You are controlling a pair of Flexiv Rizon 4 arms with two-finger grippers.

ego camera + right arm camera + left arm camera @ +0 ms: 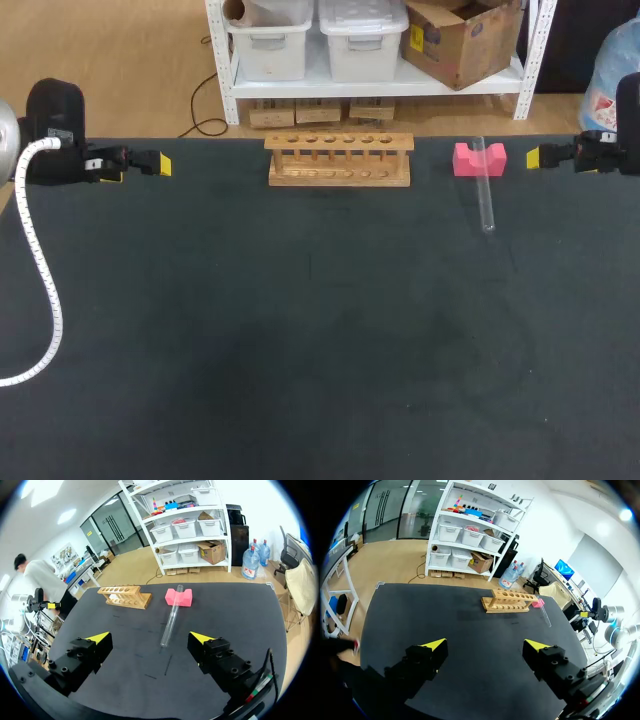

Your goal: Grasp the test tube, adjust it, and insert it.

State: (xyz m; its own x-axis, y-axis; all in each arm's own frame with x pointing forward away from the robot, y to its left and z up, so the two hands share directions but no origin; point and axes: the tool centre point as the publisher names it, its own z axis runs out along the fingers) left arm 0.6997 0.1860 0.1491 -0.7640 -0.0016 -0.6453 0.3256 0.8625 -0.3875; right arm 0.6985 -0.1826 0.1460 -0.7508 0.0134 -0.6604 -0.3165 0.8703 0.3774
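A clear test tube lies slanted, its upper end propped on a pink block at the back right of the dark table. A wooden rack with a row of holes stands at the back middle. My right gripper hovers at the right edge, open and empty; in its own view the test tube lies ahead of its spread fingers, resting on the pink block. My left gripper hangs open at the far left; its view shows the rack and the tube far ahead.
The dark table mat spreads across the whole front and middle. A white ribbed cable from my left arm hangs over the left edge.
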